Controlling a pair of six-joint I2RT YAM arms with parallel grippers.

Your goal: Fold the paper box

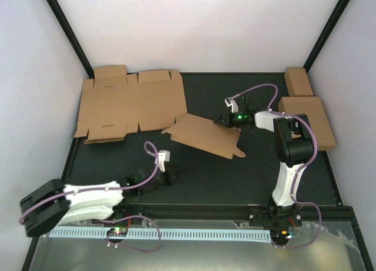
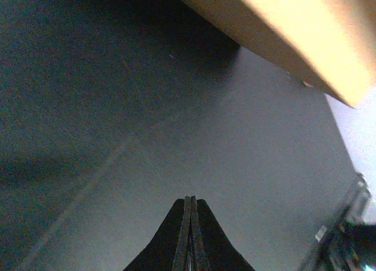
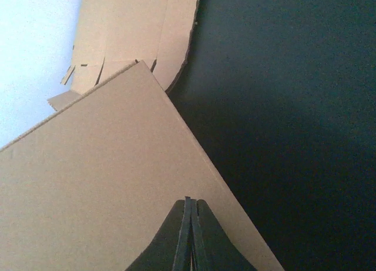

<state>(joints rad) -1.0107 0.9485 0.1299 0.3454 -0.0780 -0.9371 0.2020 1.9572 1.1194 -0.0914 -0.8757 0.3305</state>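
Paper box [image 3: 100,188] lies just under R hand [image 3: 188,199] (fingers shut).

Gripper [image 2: 190,238] closed above table [image 2: 117,141]; paper box [image 2: 294,30] beyond.

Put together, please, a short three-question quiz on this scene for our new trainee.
1. Fill in: the small oblong box sits at the back ___ of the table.
2. True or false: the left fingers are shut on the centre cardboard sheet.
3. Choose one: the right fingers are above
A. the centre cardboard sheet
B. the small oblong box
C. nothing but bare mat

Key: 1 right; 2 false, they are shut but hold nothing; 3 A.
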